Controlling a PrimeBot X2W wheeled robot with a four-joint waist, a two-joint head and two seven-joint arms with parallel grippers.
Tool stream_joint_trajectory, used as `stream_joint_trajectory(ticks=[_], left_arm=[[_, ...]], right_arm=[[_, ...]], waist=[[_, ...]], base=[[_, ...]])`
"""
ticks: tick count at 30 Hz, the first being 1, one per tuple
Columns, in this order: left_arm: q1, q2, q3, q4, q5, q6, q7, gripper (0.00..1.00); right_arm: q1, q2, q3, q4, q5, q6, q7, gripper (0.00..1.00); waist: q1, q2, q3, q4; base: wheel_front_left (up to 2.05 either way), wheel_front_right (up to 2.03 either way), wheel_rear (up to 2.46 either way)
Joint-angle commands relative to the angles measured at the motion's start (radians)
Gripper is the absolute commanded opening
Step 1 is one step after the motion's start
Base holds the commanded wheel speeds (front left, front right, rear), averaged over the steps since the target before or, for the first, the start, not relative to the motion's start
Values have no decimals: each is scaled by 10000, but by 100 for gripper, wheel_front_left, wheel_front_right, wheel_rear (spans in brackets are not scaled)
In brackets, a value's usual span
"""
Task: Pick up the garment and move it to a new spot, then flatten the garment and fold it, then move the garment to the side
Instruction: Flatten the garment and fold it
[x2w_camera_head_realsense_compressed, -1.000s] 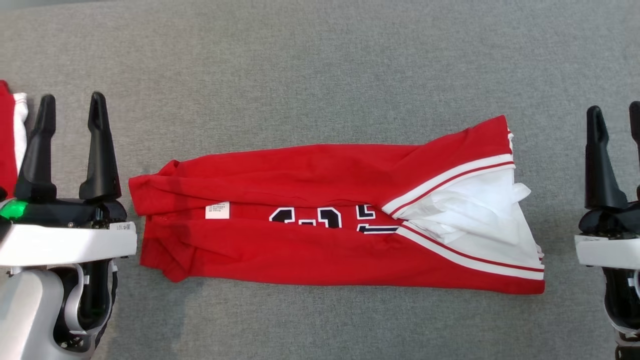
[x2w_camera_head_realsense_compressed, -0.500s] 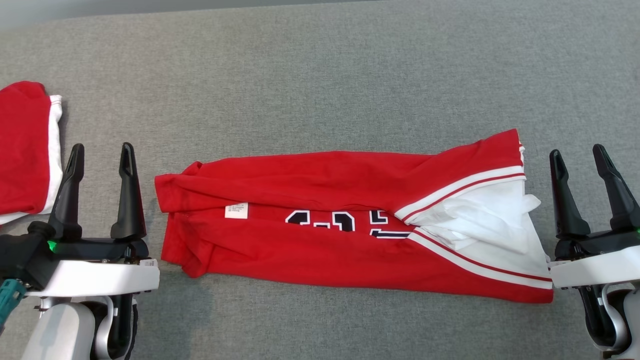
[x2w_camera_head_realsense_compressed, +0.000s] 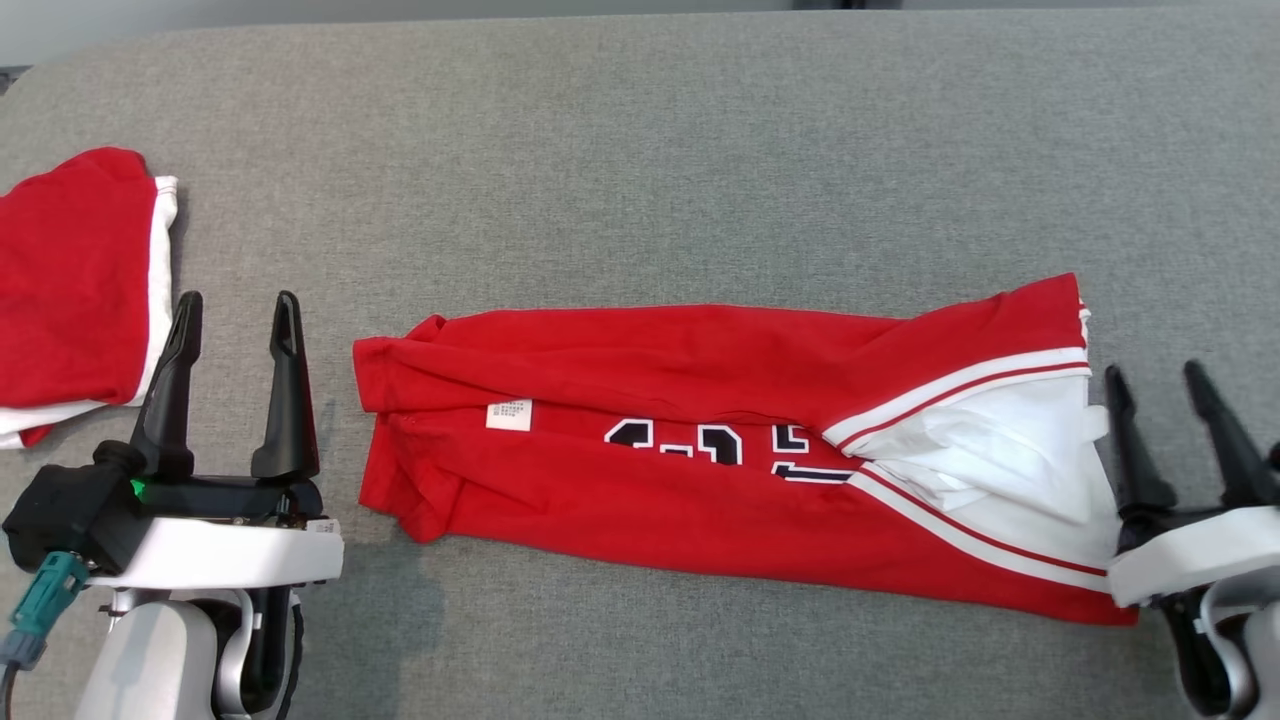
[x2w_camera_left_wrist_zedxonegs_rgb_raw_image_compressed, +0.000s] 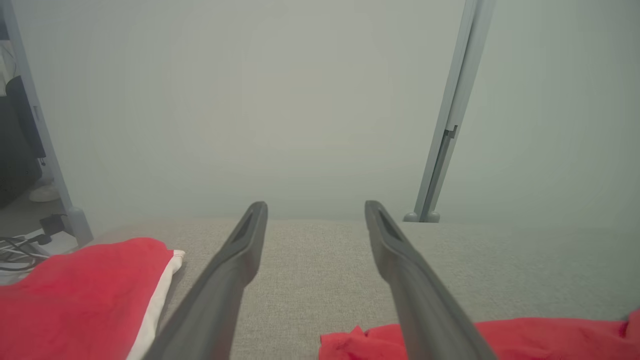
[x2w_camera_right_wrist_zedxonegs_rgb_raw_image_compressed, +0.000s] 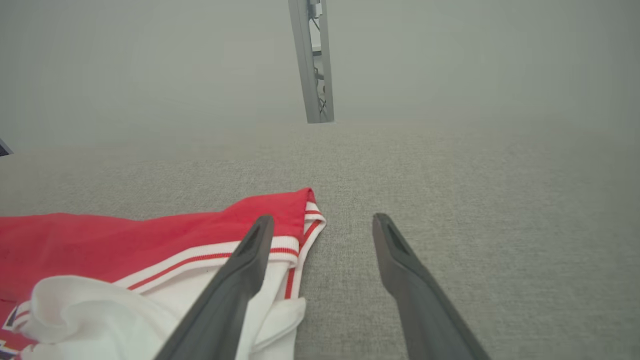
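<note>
1. Left gripper (x2w_camera_head_realsense_compressed: 238, 298): lower left of the frame. Fingers are spread wide and hold nothing; tips point up-frame.
2. Right gripper (x2w_camera_head_realsense_compressed: 1153, 370): lower right. Fingers are equally wide and empty. The inner finger overlaps the garment's white end; contact cannot be told.
3. Garment (x2w_camera_head_realsense_compressed: 690, 500): centre to lower right, lying on the table (x2w_camera_head_realsense_compressed: 640, 150) as a long folded band. Its long axis runs left to right, dipping slightly rightward.
4. Ends: the red end faces the left gripper, with a strip of bare table between. The striped white end sits at the right gripper.
5. Nearer arm: right. The left would have to reach rightward in the frame.
6. Judgement: a move of the garment looks due, the right arm alone taking the striped white end.
7. Red pile (x2w_camera_head_realsense_compressed: 70, 270): upper left, beyond the left gripper and well apart from the garment.
</note>
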Motion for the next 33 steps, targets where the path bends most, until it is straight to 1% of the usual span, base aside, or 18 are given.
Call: stream_joint_trajectory(ticks=[1, 7, 11, 12, 13, 14, 18, 25, 27, 29, 33], left_arm=[[-128, -54, 65, 20, 85, -73, -30, 100], [-205, -359, 172, 158, 297, -318, -30, 100], [-310, -493, 250, 262, 406, -471, -31, 100], [-323, -525, 277, 280, 420, -514, -32, 100], [-327, -552, 303, 293, 430, -527, -31, 100], [-331, -575, 334, 303, 459, -547, -31, 100], [-324, -606, 453, 360, 544, -621, -31, 100], [-203, -642, 644, 337, 668, -695, -31, 100], [-180, -635, 680, 336, 713, -725, -31, 100], [-160, -638, 693, 323, 726, -761, -31, 100], [-210, -587, 743, 296, 760, -806, -31, 100]], right_arm=[[-111, 31, 132, 258, 105, 0, 51, 100], [-310, 183, 1020, 1598, 564, 0, 173, 100], [-288, 284, 2073, 2182, 1226, 14, 598, 100], [-262, 251, 2298, 2275, 1437, 14, 704, 64], [-267, 193, 2492, 2352, 1607, 14, 786, 24], [-282, 127, 2622, 2391, 1750, 14, 784, 0], [-469, -374, 2756, 2295, 2069, -3, 392, 0], [-528, -1416, 2248, 1726, 2000, -10, -129, 0], [-404, -1850, 1939, 1605, 2005, -10, -191, 0], [-203, -2276, 1422, 1579, 2016, -12, -199, 0], [163, -2887, 582, 1487, 2102, -4, -230, 0]], waist=[[0, -1, 29, 53], [0, -1, 126, 195], [0, -1, 148, 234], [0, -1, 145, 231], [0, -1, 144, 219], [0, -1, 141, 206], [0, -1, 117, 118], [0, -1, 92, -227], [0, -1, 91, -339], [0, -1, 99, -442], [0, -1, 149, -626]], base=[[0, 0, 0], [0, 0, 0], [0, 0, 0], [0, 0, 0], [0, 0, 0], [0, 0, 0], [0, 0, 0], [0, 0, 0], [0, 0, 0], [0, 0, 0], [0, 0, 0]])
